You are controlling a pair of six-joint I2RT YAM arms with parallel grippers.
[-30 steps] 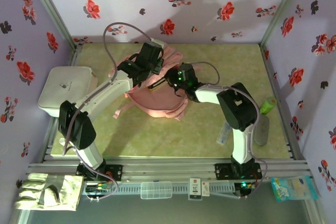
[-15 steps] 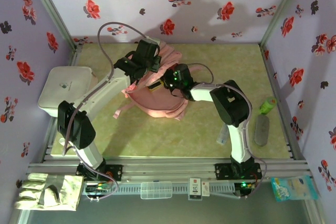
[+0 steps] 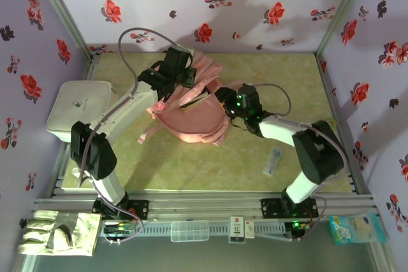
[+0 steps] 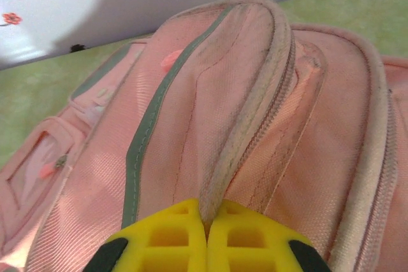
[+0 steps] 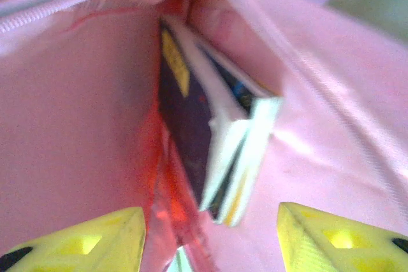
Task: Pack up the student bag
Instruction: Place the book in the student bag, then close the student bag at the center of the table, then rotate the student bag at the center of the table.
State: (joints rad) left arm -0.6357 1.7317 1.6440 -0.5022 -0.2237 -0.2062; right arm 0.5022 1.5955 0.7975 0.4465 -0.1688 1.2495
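The pink student bag [image 3: 191, 122] lies in the middle of the table with its main compartment gaping. My left gripper [image 3: 176, 76] is shut on the bag's zip edge [image 4: 255, 119] and holds that flap up; the yellow fingers [image 4: 172, 230] pinch the piping. Books [image 3: 195, 101] stick out of the opening, and in the right wrist view they stand inside the pink lining as a dark cover with white page edges [image 5: 223, 151]. My right gripper [image 3: 224, 99] hangs just right of the opening, open [image 5: 210, 221], with nothing between its fingers.
A white rounded box [image 3: 78, 109] sits at the table's left edge. A small pale tube [image 3: 273, 160] lies on the mat near the right arm. Off the table's front lie a glove [image 3: 57, 232], a clear case [image 3: 189, 230] and a blue packet [image 3: 349, 229].
My right gripper has opened and drawn back to the right, out of the bag's mouth, leaving the books inside. The left gripper keeps its hold on the zip edge.
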